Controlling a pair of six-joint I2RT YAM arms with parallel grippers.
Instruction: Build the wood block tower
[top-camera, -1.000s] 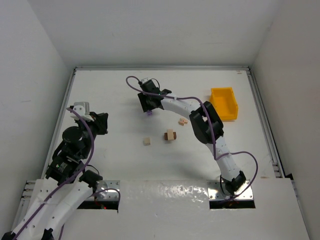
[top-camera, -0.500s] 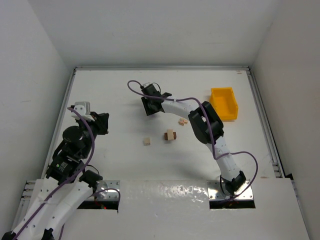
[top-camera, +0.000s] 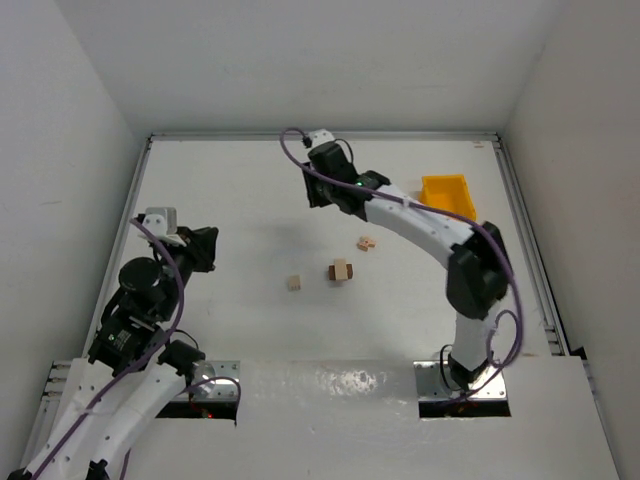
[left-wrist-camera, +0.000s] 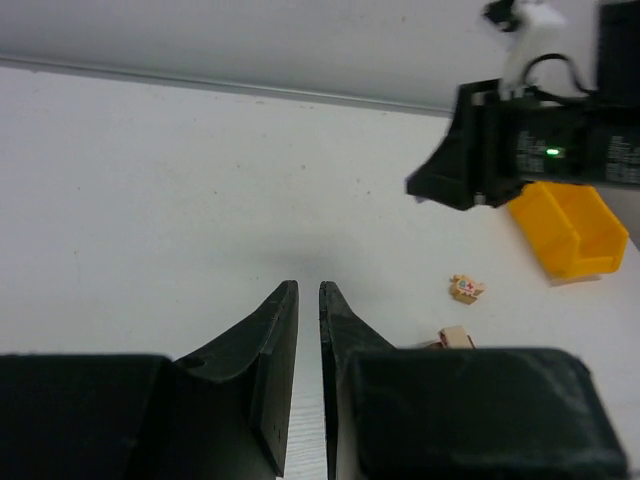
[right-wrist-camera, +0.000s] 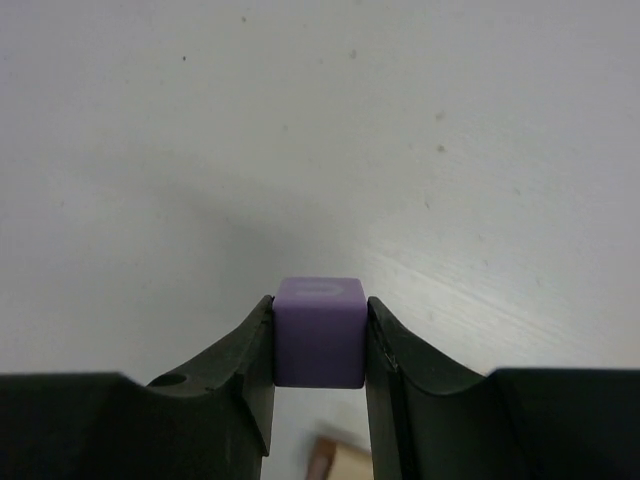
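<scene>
Both jaws of the right gripper (right-wrist-camera: 319, 308) clamp a purple cube (right-wrist-camera: 319, 335), at 12 o'clock from the block stack (top-camera: 341, 270); the left gripper (left-wrist-camera: 309, 292) sits nearly closed, empty. The cube is best lowered level onto the stack and released only once seated, clear of the tan block (top-camera: 294, 283) at its 8 o'clock.

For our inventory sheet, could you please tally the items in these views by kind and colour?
purple cube, held in the right gripper: 1
yellow plastic bin: 1
loose light tan wooden blocks: 2
small stack of tan and brown wooden blocks: 1
Total: 5
</scene>
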